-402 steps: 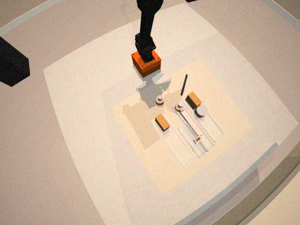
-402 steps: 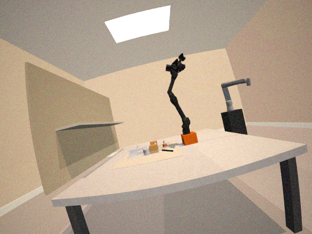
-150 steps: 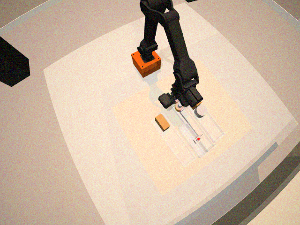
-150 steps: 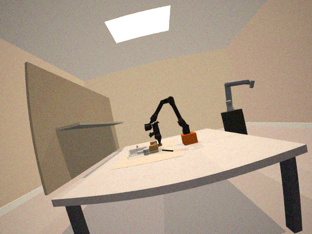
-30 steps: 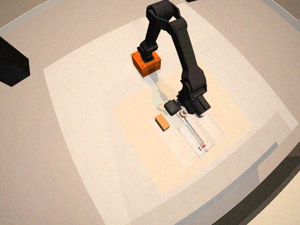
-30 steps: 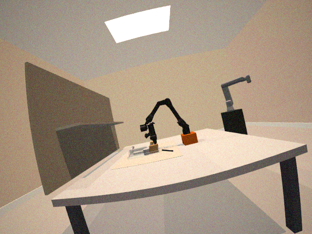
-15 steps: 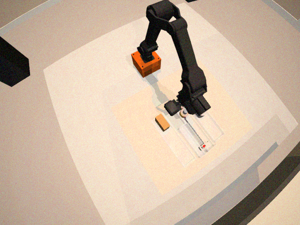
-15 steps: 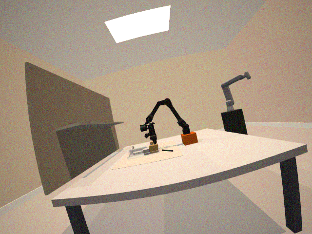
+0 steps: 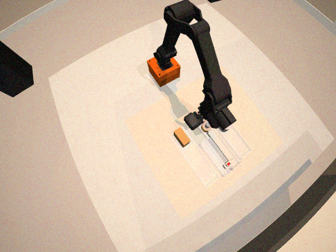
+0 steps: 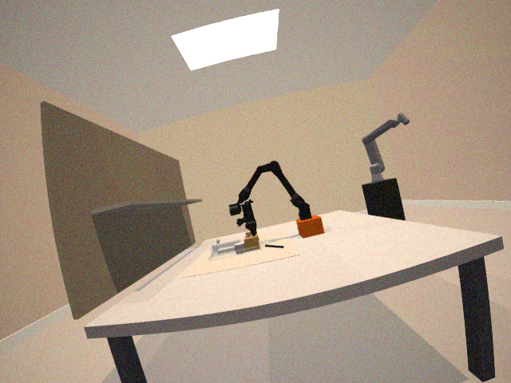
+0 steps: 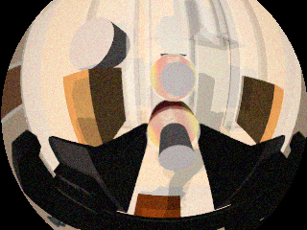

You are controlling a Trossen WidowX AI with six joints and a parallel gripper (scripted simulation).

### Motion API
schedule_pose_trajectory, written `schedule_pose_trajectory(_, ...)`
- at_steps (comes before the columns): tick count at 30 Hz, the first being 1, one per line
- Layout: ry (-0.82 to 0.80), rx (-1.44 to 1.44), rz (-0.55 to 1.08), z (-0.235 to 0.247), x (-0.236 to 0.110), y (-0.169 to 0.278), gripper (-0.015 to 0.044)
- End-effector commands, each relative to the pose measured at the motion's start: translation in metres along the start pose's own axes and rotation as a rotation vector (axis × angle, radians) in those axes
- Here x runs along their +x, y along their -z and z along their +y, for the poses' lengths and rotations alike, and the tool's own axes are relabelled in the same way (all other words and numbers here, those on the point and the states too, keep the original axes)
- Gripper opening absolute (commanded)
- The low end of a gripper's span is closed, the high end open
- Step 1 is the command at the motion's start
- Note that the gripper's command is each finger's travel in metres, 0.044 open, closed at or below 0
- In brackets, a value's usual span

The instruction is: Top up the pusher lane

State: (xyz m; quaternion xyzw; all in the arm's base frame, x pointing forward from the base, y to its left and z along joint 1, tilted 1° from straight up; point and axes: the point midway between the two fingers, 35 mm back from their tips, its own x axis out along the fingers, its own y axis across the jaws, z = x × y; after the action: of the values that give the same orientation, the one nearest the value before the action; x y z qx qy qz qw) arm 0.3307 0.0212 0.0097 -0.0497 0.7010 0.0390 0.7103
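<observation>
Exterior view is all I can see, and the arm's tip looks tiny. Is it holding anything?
Observer: Yes. In the wrist view the gripper is shut on a grey-lidded jar.
Operator: Anything ahead of it?
Observer: A matching jar stands just beyond it, in the clear lane.
Operator: And the lane's far end?
Observer: From the top, a small red mark sits there.

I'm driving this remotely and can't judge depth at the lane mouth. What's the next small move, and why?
Probably a slow, short push straight along the lane, without letting go. The gripper is shut on the held jar, which sits in line just in front of the lane jar; I can't tell whether they touch, and the pusher end looks far off.
</observation>
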Motion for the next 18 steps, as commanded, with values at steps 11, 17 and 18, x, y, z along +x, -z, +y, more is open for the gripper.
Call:
schedule_pose_trajectory(11, 0.002, 0.003, -0.027, -0.0004, -0.0025, -0.0093, 0.0000)
schedule_pose_trajectory(17, 0.002, 0.003, -0.027, -0.0004, -0.0025, -0.0101, 0.0000)
schedule_pose_trajectory(18, 0.002, 0.003, -0.027, -0.0004, -0.0025, -0.0102, 0.0000)
